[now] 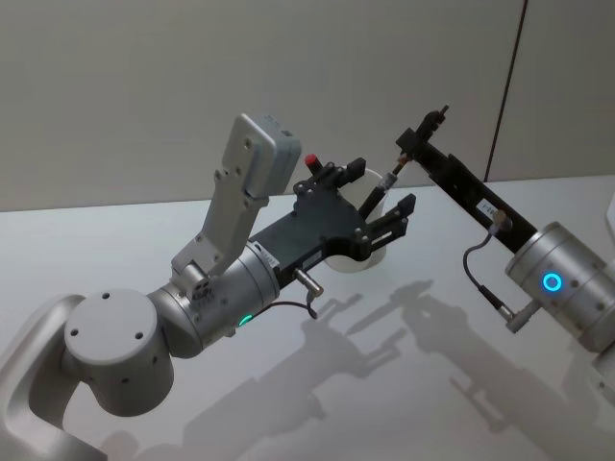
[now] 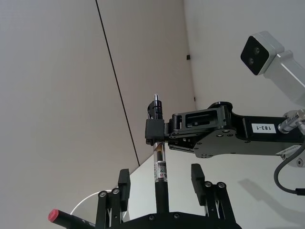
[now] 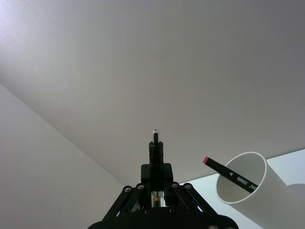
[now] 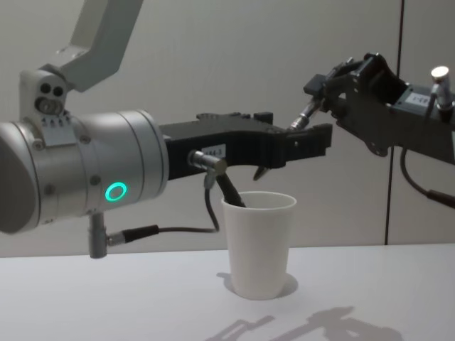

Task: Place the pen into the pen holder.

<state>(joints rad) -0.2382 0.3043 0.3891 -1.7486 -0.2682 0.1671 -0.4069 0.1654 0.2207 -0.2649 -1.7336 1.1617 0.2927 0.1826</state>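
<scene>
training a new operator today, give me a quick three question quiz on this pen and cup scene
1. True or false: the right gripper is shut on a pen.
2. What already leans inside the white paper cup? A) a red-capped marker B) scissors C) nothing
3. Fill in: the left gripper hovers above the cup with its fingers ____.

Key: 1 true. 2 A, the red-capped marker. 3 open, one on each side of the pen, apart from it.

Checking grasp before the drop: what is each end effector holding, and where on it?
The right end effector grips a slim black pen near its upper, silver-tipped end. The left end effector is open, holding nothing.
</scene>
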